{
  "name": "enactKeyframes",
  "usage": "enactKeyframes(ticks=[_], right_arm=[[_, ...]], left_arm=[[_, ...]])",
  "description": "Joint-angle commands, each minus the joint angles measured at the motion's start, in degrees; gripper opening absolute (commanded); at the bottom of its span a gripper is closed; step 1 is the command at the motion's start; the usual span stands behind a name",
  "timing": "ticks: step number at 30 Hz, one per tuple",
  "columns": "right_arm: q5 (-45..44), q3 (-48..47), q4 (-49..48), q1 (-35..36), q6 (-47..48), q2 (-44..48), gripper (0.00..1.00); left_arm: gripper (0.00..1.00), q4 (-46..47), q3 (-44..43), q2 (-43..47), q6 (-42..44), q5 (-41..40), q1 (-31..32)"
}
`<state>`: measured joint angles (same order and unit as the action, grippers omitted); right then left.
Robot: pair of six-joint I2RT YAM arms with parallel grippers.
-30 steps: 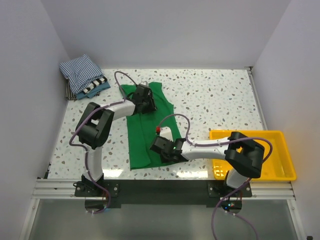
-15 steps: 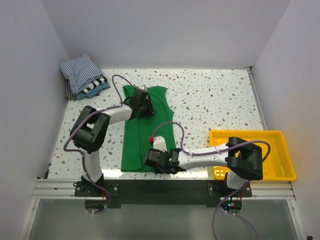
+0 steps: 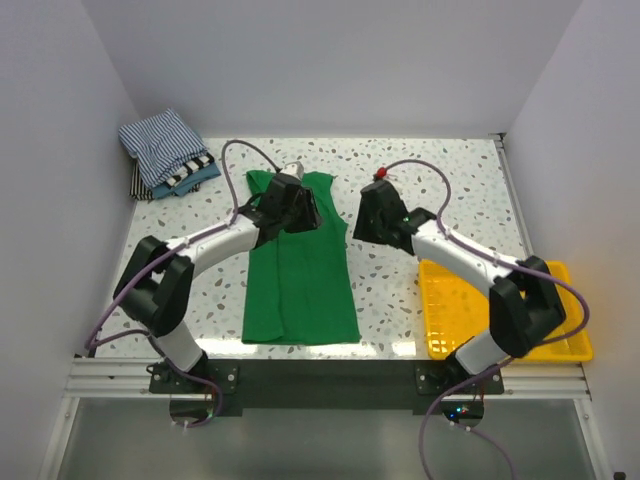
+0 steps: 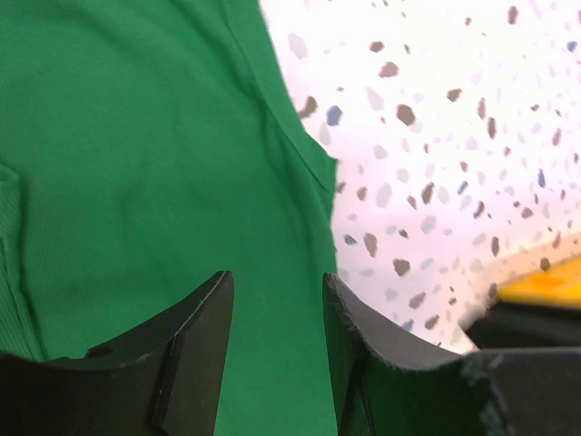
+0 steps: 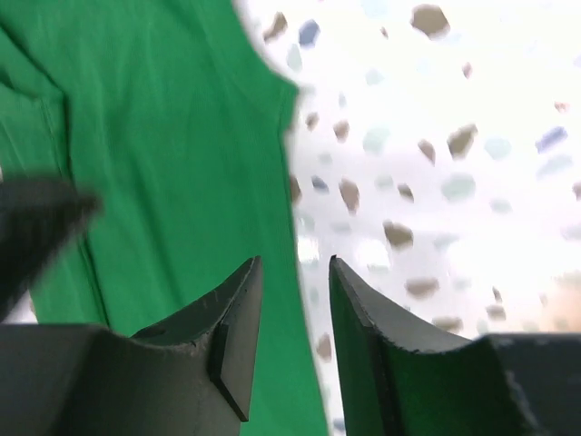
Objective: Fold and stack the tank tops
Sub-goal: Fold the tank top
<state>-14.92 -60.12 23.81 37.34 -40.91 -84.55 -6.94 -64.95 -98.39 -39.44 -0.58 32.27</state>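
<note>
The green tank top (image 3: 300, 290) lay spread flat on the speckled tabletop (image 3: 430, 180), its straps toward the far side and its hem close to the near edge. The left arm (image 3: 215, 238) reached over the top's upper part. The left jaws stood apart there, the two dark fingers (image 4: 195, 354) pointing down at the cloth with a clear gap between them. Only green fabric showed through that gap, and nothing was pinched. Whether the tips actually touched the cloth could not be told from the wrist view. Just to their right ran the armhole edge of the top, with bare tabletop beyond it.

The right arm (image 3: 460, 255) stretched across from the other side. The right jaws hung just beside the top's right edge, level with the armhole. They were likewise spread, and the fingers (image 5: 227, 336) straddled the line where green cloth met tabletop. They gripped nothing.

In the far left corner sat a pile of other tank tops, well apart from both arms. A blue-and-white striped one (image 3: 160, 140) lay uppermost, with a black-and-white striped one (image 3: 183, 181) and a teal one (image 3: 207, 174) peeking out beneath. A yellow tray (image 3: 500, 310) rested at the near right of the tabletop.
</note>
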Motion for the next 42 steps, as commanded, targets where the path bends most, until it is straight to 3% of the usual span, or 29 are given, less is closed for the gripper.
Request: enactKeyframes(ticks=[1, 10, 19, 27, 31, 32, 36, 42], right_arm=[[11.28, -7.53, -6.40, -5.59, 8.03, -8.42, 0.39], [16.41, -20.38, -7.47, -10.80, 11.46, -25.04, 0.36], [17.73, -19.69, -9.40, -10.80, 9.27, -29.61, 0.37], [17.73, -18.37, -11.42, -10.80, 8.12, -32.07, 0.37], [17.64, -18.46, -11.69, -10.80, 7.59, -33.57, 0.27], [16.77, -18.37, -11.68, -10.80, 7.33, -33.57, 0.17], [15.45, -17.05, -12.39, -10.98, 6.80, -32.61, 0.00], [15.09, -16.61, -12.30, -10.89, 6.54, -31.81, 0.00]], left_arm=[[0.48, -1.85, 3.41, 6.00, -0.64, -2.41, 3.57], [0.43, -3.87, 11.32, 14.27, -2.48, -4.87, 14.56], [0.42, -4.75, 14.67, 14.10, -5.64, -6.63, 24.23], [0.42, -5.45, 12.22, 11.03, -7.49, -8.30, 31.09], [0.42, -5.63, 10.81, 8.31, -8.37, -8.82, 33.64], [0.42, -5.80, 10.46, 7.87, -8.72, -9.09, 34.08], [0.45, -6.86, 8.61, 4.88, -9.16, -10.49, 37.76], [0.45, -9.32, 5.10, 0.93, -9.69, -12.25, 41.46]])
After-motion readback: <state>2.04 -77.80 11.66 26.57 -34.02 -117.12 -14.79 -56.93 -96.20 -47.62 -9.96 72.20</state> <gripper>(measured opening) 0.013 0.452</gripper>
